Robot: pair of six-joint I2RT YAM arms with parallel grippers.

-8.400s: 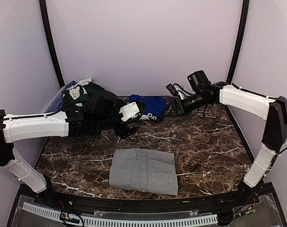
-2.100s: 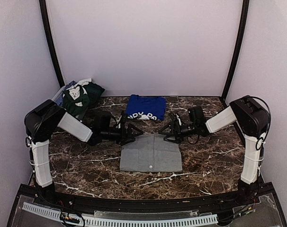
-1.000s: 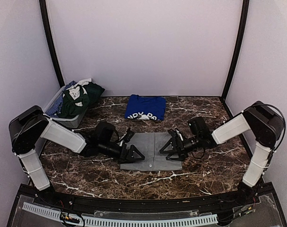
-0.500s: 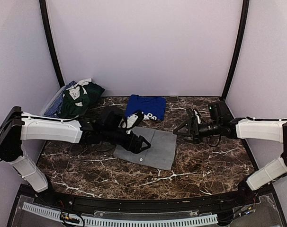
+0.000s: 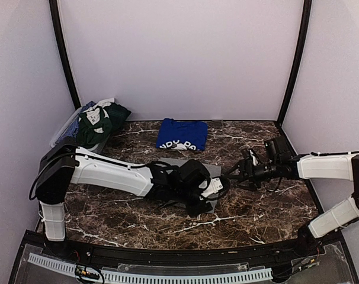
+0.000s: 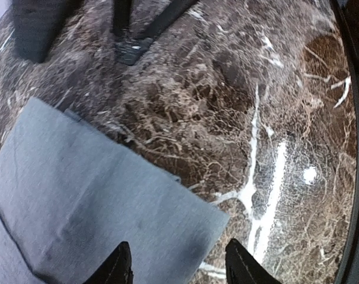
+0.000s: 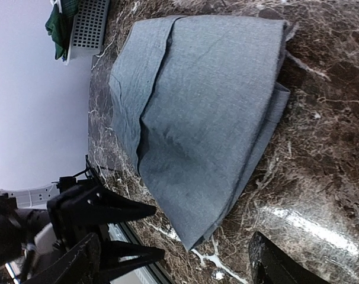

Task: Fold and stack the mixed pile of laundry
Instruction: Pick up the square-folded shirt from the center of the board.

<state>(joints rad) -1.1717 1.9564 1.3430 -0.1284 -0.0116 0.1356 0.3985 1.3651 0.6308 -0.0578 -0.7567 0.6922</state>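
Grey folded polo shirt (image 6: 96,201) on marble surface (image 5: 268,207): right near corner between jaws of half-open left gripper (image 6: 179,263); empty, wide-open right gripper (image 5: 236,171) just right.

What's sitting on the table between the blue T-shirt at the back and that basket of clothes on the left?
Nothing. The top view shows only bare marble table between the blue T-shirt and the basket.
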